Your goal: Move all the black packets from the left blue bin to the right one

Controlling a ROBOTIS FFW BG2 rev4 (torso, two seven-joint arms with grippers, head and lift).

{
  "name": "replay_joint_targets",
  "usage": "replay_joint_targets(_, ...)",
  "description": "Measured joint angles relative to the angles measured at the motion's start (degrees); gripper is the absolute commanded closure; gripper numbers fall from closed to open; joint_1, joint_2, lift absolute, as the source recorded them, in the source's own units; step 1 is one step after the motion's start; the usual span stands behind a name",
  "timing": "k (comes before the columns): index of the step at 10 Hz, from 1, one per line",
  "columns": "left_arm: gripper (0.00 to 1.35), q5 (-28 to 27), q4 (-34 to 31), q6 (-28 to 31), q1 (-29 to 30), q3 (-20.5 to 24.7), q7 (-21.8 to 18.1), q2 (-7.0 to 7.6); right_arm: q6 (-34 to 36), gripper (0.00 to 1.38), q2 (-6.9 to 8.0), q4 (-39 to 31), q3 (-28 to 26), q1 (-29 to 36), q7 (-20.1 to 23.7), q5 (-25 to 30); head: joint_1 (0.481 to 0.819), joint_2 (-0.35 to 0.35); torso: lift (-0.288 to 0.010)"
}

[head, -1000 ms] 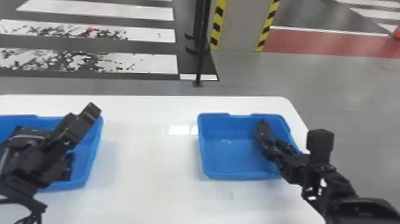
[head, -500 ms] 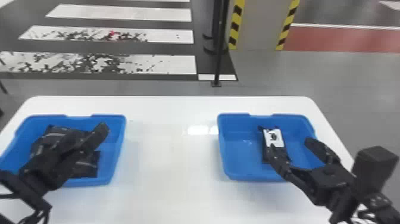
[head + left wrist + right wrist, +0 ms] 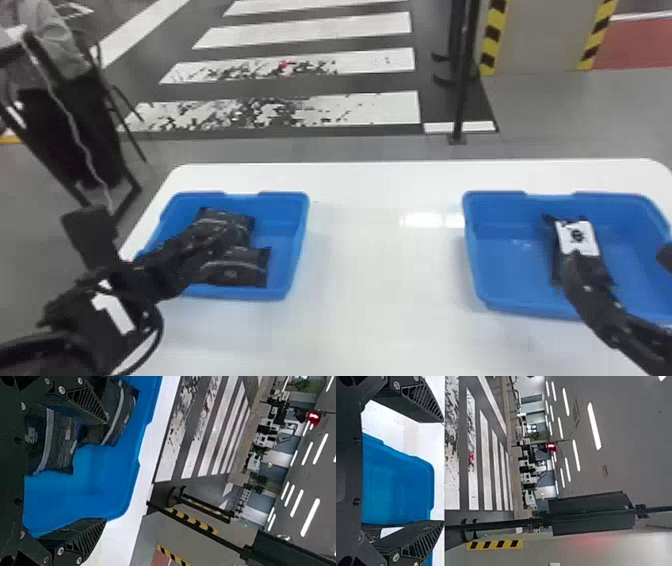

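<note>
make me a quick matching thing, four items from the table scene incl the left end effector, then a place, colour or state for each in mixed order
Column one
1. Table
2. Packet with white label
3. Left end effector
4. Right bin

Column two
A. Open, at the left bin
B. Blue
C. White
D. Inside the right bin

Right pairs: 1-C, 2-D, 3-A, 4-B

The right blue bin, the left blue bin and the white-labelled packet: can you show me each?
Right blue bin [image 3: 515, 270]: head view, its bare floor.
Left blue bin [image 3: 296, 237]: head view, its right wall.
White-labelled packet [image 3: 578, 238]: head view, its label.
</note>
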Motion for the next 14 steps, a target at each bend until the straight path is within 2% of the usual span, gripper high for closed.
replay_joint_targets(1,0.19,-2.7,0.0,3.5,-1.4,1.0,0.3,0.37,-0.6,0.13,0.34,-0.6,0.1,1.3,-0.2,-0.8,0.695,0.256,-0.154)
replay_joint_targets(4,0.19,-7.7,0.8,14.0,-5.5,1.1,1.7,1.63,-0.6,0.13,0.46,-0.6,0.5,2.2,-0.2,-2.3,0.695,0.295,-0.154)
replay_joint_targets(6,0.24,-9.7,3.6,20.0,-8.9,-0.3,1.8,2.56,-0.2,0.13,0.46,-0.4,0.6,2.1,-0.2,-3.1,0.695,0.297,-0.154)
replay_joint_targets(8,0.29,-10.6,8.3,23.2,-12.3,-1.9,1.8,3.21,0.0,0.13,0.46,-0.2,0.6,2.1,-0.2,-3.6,0.695,0.287,-0.154)
replay_joint_targets(9,0.45,-11.0,10.3,23.9,-13.7,-2.3,1.8,3.35,0.2,0.13,0.46,-0.1,0.6,2.1,-0.1,-4.0,0.695,0.284,-0.154)
replay_joint_targets(10,0.81,-11.4,12.7,24.8,-15.1,-2.5,1.8,3.40,0.4,0.13,0.46,0.0,0.6,2.1,-0.1,-4.3,0.695,0.284,-0.154)
replay_joint_targets(12,1.14,-11.4,15.0,25.5,-16.3,-2.9,1.8,3.62,0.7,0.13,0.46,0.2,0.6,2.1,-0.1,-4.7,0.695,0.281,-0.154)
replay_joint_targets(13,1.21,-11.5,15.5,25.3,-16.1,-2.9,1.8,3.64,0.8,0.13,0.46,0.3,0.6,2.1,-0.1,-5.0,0.695,0.282,-0.154)
replay_joint_targets(14,1.21,-11.6,15.6,23.9,-15.5,-2.9,1.9,3.55,0.9,0.13,0.46,0.4,0.6,2.1,-0.1,-5.1,0.695,0.286,-0.154)
